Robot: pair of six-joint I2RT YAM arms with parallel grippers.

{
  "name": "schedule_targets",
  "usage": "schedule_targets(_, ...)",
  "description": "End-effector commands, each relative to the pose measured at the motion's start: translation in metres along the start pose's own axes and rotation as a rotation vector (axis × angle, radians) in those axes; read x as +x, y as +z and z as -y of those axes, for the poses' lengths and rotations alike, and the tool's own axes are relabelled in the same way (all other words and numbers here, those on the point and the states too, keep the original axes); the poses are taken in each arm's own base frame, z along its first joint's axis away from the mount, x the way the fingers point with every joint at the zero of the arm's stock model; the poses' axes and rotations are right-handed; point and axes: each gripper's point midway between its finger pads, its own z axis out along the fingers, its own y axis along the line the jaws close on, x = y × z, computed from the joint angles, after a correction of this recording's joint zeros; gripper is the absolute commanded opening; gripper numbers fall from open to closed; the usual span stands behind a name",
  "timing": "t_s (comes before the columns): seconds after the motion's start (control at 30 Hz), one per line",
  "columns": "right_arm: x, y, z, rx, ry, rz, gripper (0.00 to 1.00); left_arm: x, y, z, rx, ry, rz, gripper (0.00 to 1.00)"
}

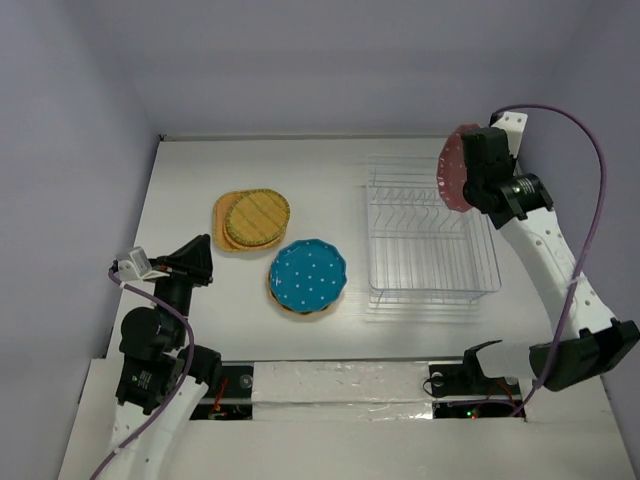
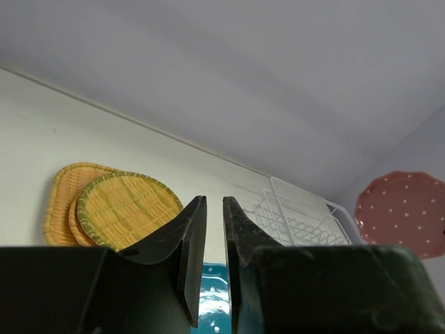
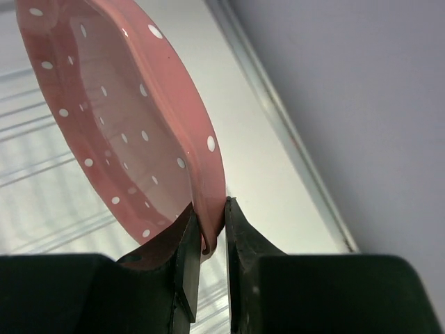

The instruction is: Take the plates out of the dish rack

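My right gripper [image 1: 470, 175] is shut on the rim of the dotted pink plate [image 1: 455, 168], held on edge in the air above the right end of the clear dish rack [image 1: 430, 228]. In the right wrist view the pink plate [image 3: 125, 118] is pinched between my fingertips [image 3: 208, 216]. The rack shows no plates in it. The yellowish woven round plate [image 1: 257, 217] lies on the orange-tan woven plate [image 1: 226, 228]. The blue plate [image 1: 307, 274] lies on the yellow-orange plate [image 1: 296, 306]. My left gripper [image 1: 200, 262] is empty, jaws nearly together, left of the blue plate.
Walls close the table on the left, back and right. The near table edge [image 1: 340, 370] carries the arm bases. In the left wrist view the woven plates [image 2: 118, 209], the rack [image 2: 299, 219] and the pink plate [image 2: 403, 212] show beyond my fingers.
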Motion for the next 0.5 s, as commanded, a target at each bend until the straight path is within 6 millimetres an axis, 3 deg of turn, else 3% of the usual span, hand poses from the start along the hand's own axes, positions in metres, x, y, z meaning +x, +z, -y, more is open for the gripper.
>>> schedule_targets(0.0, -0.060, -0.036, -0.007, -0.146, 0.240, 0.170, 0.00, -0.015, 0.001, 0.012, 0.033, -0.002, 0.029, 0.13)
schedule_targets(0.1, -0.057, -0.064, -0.052, -0.402, 0.245, 0.177, 0.00, -0.014, 0.002, 0.012, 0.032, -0.003, 0.028, 0.13)
schedule_targets(0.17, -0.050, -0.094, -0.095, -0.621, 0.246, 0.153, 0.00, -0.013, 0.003, 0.011, 0.030, -0.002, 0.024, 0.13)
schedule_targets(0.2, -0.036, -0.099, -0.113, -0.686, 0.222, 0.121, 0.00, -0.013, 0.003, 0.011, 0.029, -0.002, 0.023, 0.14)
schedule_targets(0.23, -0.028, -0.122, -0.143, -0.837, 0.220, 0.092, 0.00, -0.011, 0.004, 0.011, 0.025, 0.000, 0.016, 0.14)
schedule_targets(0.33, -0.001, -0.147, -0.190, -1.046, 0.199, 0.023, 0.00, -0.008, 0.005, 0.010, 0.020, 0.003, 0.007, 0.14)
schedule_targets(0.37, 0.013, -0.168, -0.208, -1.153, 0.163, -0.016, 0.00, -0.008, 0.006, 0.010, 0.018, 0.002, 0.005, 0.14)
schedule_targets(0.47, 0.046, -0.184, -0.248, -1.251, 0.103, -0.103, 0.00, -0.006, 0.007, 0.009, 0.014, 0.005, -0.003, 0.14)
